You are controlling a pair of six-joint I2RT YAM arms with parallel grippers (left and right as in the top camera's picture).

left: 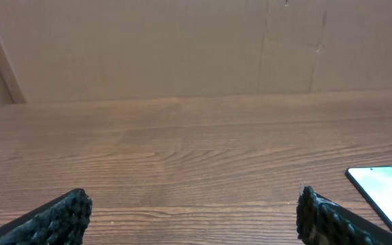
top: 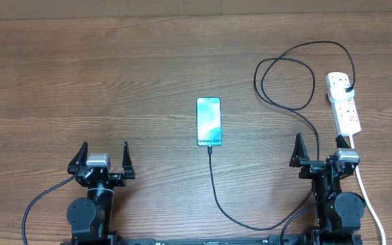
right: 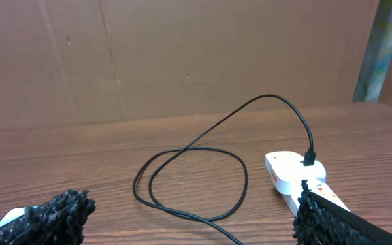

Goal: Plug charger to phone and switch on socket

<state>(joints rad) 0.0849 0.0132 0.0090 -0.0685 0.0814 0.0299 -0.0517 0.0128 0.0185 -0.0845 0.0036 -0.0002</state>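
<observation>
The phone (top: 209, 122) lies screen up at the table's middle, and the charger cable's small connector sits in its near end. The black charger cable (top: 218, 197) runs toward me, round to the right, and loops (top: 284, 82) to its plug in the far end of the white socket strip (top: 343, 102). My left gripper (top: 102, 158) is open and empty at the front left, well left of the phone (left: 386, 194). My right gripper (top: 320, 153) is open and empty just in front of the strip (right: 295, 171), with the cable loop (right: 189, 180) ahead of it.
The strip's thick white cord (top: 369, 201) runs down past my right arm to the table's front edge. A brown board wall (left: 182, 47) stands behind the table.
</observation>
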